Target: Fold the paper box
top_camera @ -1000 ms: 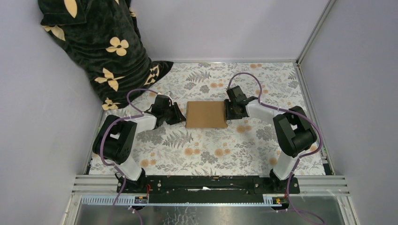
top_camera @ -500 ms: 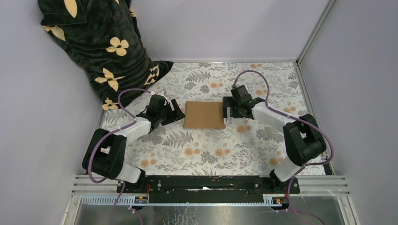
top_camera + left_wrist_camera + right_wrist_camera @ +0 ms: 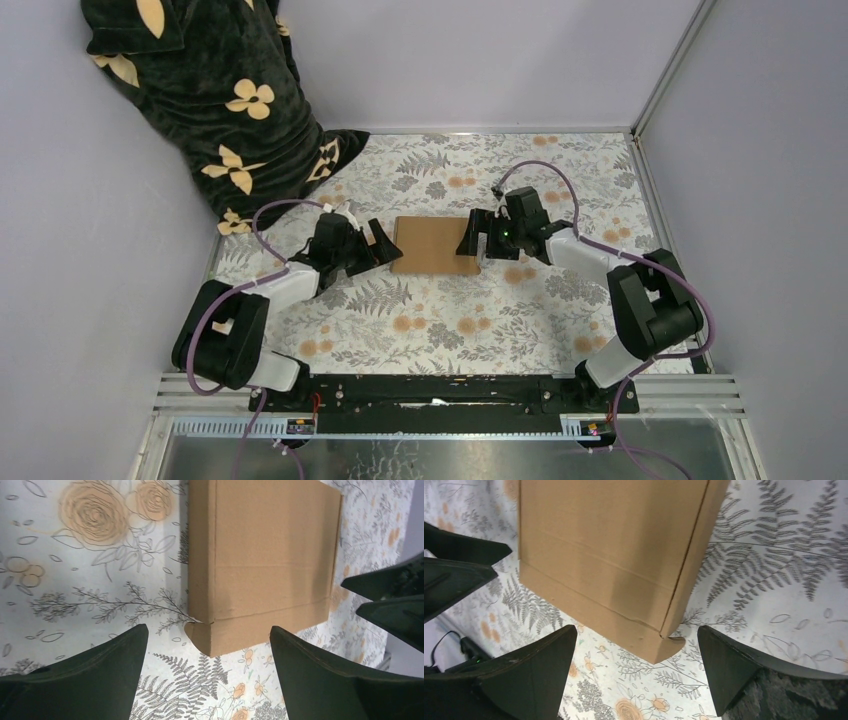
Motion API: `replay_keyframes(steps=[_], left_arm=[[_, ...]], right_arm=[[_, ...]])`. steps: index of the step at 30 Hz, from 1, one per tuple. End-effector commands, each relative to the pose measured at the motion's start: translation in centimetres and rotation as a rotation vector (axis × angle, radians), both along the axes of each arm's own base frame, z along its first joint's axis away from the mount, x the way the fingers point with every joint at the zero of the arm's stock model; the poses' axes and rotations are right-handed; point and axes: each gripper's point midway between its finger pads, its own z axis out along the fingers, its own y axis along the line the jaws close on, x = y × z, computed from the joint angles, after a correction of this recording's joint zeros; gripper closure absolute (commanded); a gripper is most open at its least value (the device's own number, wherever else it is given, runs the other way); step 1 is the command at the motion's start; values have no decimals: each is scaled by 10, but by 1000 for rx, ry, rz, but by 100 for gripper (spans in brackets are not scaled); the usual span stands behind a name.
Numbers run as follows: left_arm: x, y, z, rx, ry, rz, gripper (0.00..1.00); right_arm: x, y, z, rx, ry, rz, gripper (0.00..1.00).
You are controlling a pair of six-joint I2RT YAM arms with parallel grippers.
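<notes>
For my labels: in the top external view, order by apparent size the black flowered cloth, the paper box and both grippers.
1. black flowered cloth
2. paper box
3. left gripper and right gripper: alike, not ranked

Brown paper box [image 3: 435, 245], closed, flat on table

- The paper box [image 3: 435, 246] lies flat on the table [image 3: 430, 325], about midway between left and right.
- The left gripper [image 3: 377, 244] sits just left of the box, and the right gripper [image 3: 474, 240] just right of it.
- A cloth [image 3: 225, 105] fills the far left corner.
</notes>
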Motion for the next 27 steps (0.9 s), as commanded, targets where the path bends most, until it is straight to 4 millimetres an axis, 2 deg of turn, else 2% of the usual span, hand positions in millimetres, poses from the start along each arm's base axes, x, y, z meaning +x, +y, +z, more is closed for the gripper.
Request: replay_keyframes(steps=[1, 9, 27], left_arm=[[8, -21, 31, -125, -147, -75, 2], [12, -28, 36, -172, -199, -103, 2], [10, -32, 19, -188, -164, -117, 1]], right_arm=[[0, 22, 14, 144, -9, 58, 0], [2, 15, 9, 142, -4, 26, 0], [2, 19, 0, 213, 31, 25, 1]])
